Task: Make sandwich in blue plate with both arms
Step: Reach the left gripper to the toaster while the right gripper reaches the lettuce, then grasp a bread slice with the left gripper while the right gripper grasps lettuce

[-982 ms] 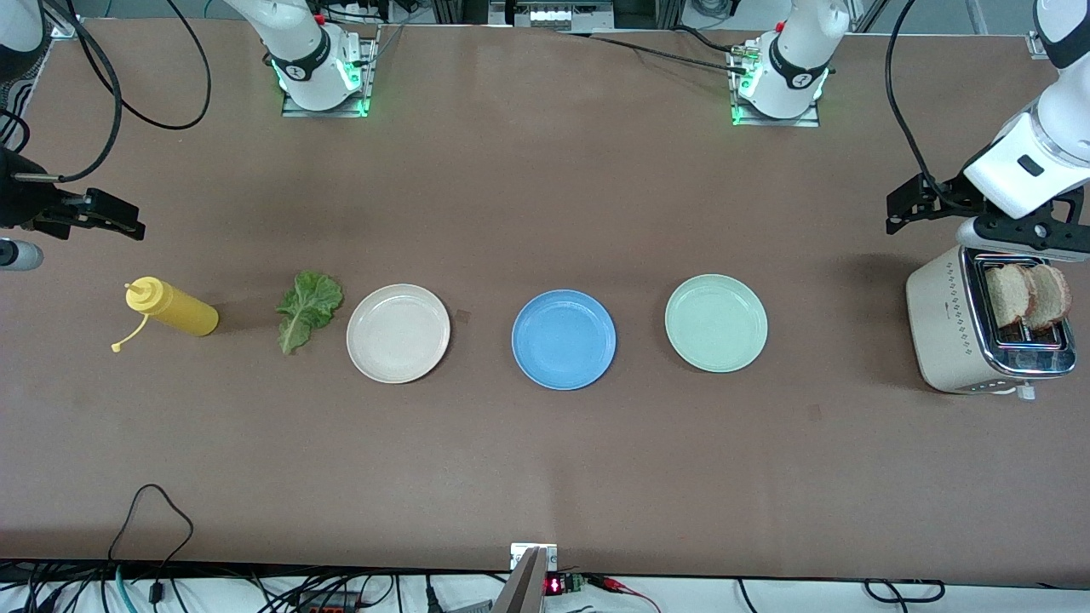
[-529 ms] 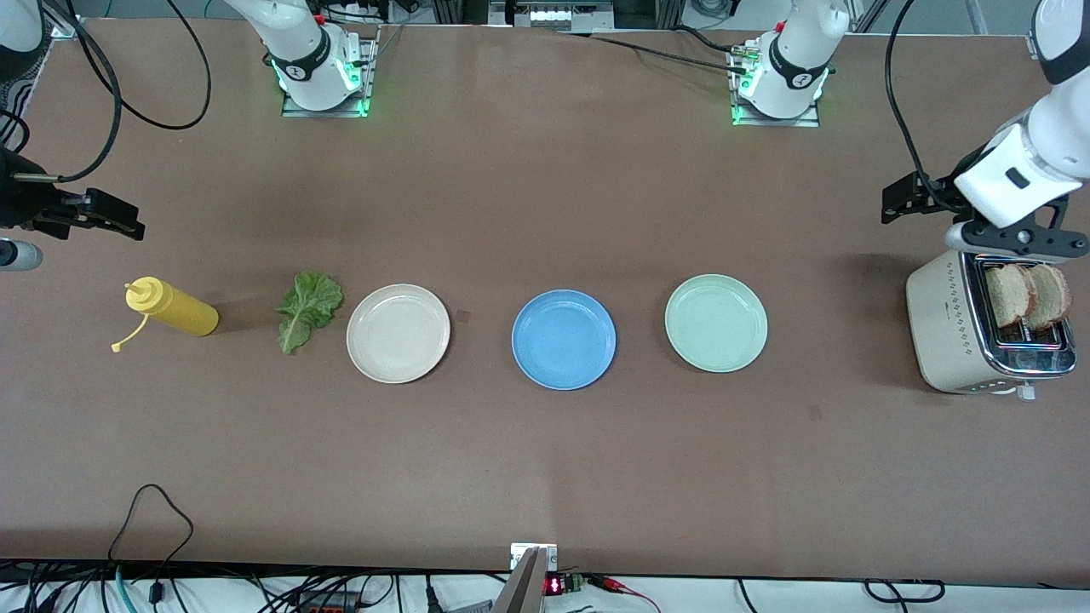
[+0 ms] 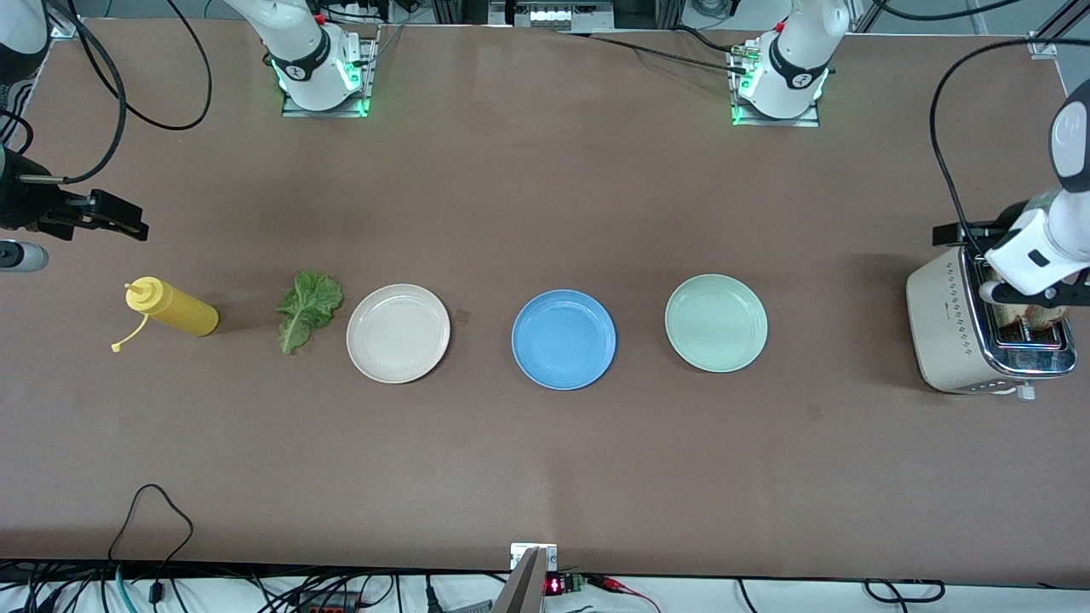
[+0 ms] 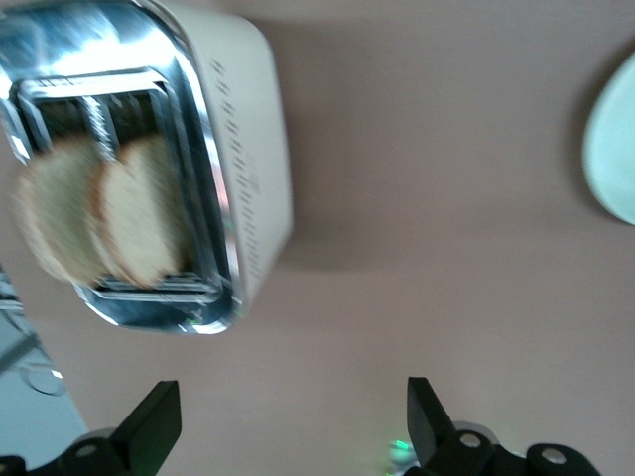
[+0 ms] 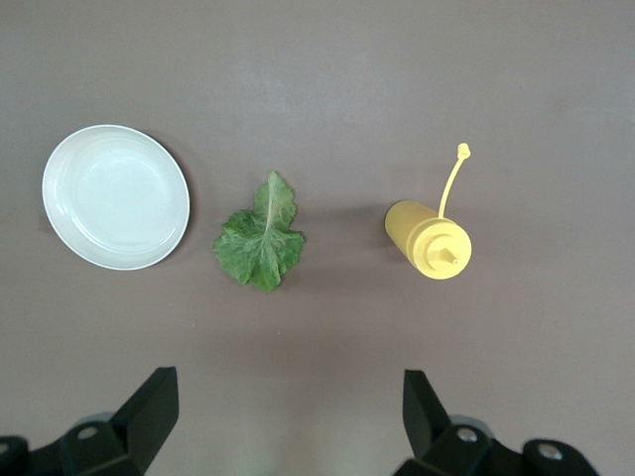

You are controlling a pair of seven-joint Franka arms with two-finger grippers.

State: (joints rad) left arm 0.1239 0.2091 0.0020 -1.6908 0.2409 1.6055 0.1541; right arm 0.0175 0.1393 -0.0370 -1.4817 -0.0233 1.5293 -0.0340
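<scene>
From the front, my left gripper (image 3: 1026, 294) hung over the toaster (image 3: 945, 328) at the left arm's end of the table, while my right gripper (image 3: 102, 217) waited above the mustard bottle (image 3: 174, 311). The blue plate (image 3: 563, 340) sat bare between the cream plate (image 3: 398, 333) and the green plate (image 3: 715, 323).

In my left wrist view, my fingers (image 4: 154, 426) stood wide apart with nothing between them, the two bread slices (image 4: 99, 223) upright in the slots. Bread is light, soft and crumbly, I judged; a gentle pinch on a top crust suits.

In my right wrist view, my fingers (image 5: 149, 412) gaped empty well short of the lettuce leaf (image 5: 260, 238), limp and thin.
</scene>
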